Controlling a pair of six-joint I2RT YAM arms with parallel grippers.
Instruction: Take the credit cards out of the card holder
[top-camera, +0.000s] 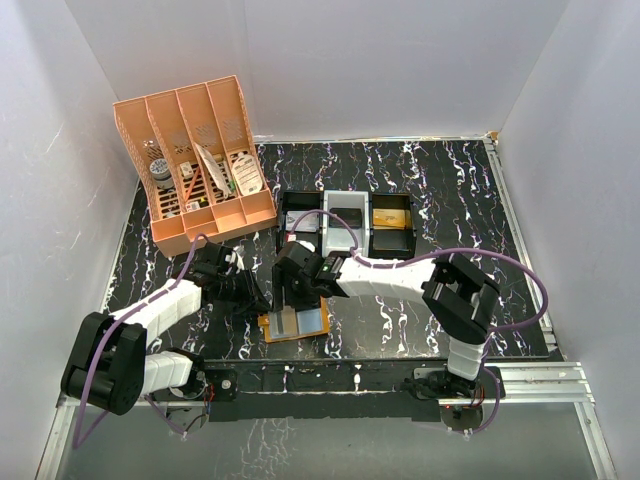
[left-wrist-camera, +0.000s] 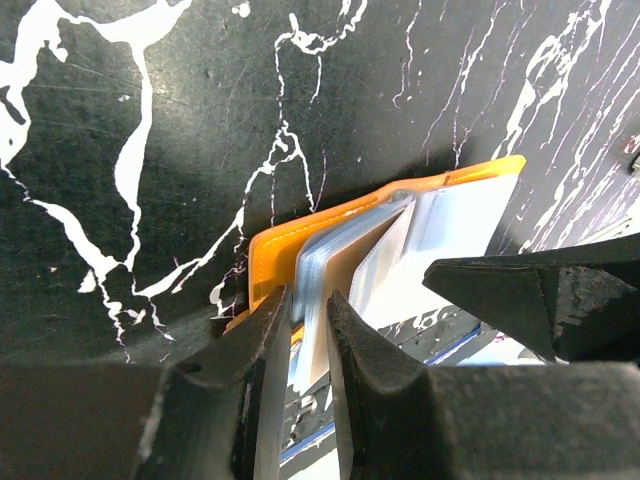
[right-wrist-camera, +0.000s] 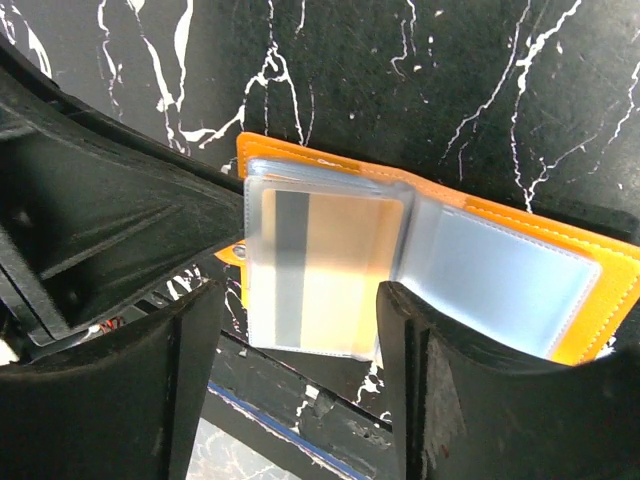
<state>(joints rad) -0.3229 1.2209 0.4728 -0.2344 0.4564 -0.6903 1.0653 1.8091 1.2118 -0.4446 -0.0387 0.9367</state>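
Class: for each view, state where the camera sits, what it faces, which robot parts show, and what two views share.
Top external: above, behind the bases, looking down on the table; both arms show.
Left wrist: on left arm, facing the card holder; left gripper pinches its sleeves.
Right wrist: on right arm, facing a credit card; right gripper straddles it.
Shared: both wrist views show the card holder.
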